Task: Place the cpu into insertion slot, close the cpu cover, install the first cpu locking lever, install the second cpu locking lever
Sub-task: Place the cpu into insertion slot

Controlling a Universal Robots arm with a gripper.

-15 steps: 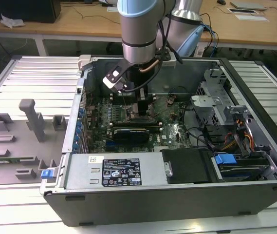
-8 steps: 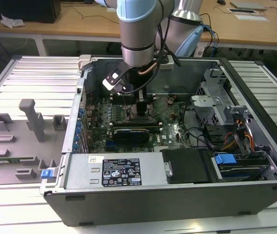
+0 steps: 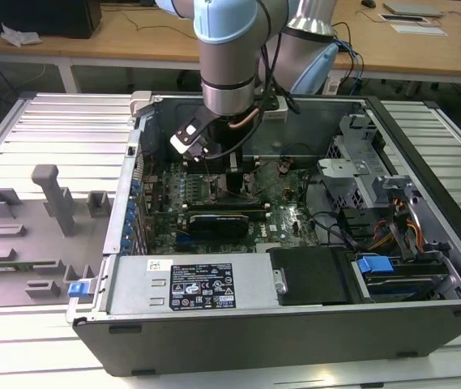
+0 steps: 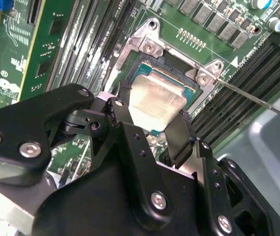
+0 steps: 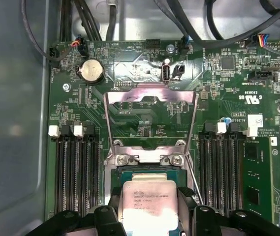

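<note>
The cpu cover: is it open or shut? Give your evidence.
Open. In the first wrist view the cpu cover is swung back off the insertion slot, leaving the cpu uncovered.

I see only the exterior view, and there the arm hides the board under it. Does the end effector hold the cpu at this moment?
Observer: Yes. In the first wrist view the end effector grips the cpu by two opposite edges.
Operator: Where is the cpu compared with the insertion slot?
Observer: It is directly over the insertion slot. I cannot tell whether it is fully seated.
Operator: Is the cpu cover closed?
Observer: No. The cpu cover is swung open, away from the slot.
</note>
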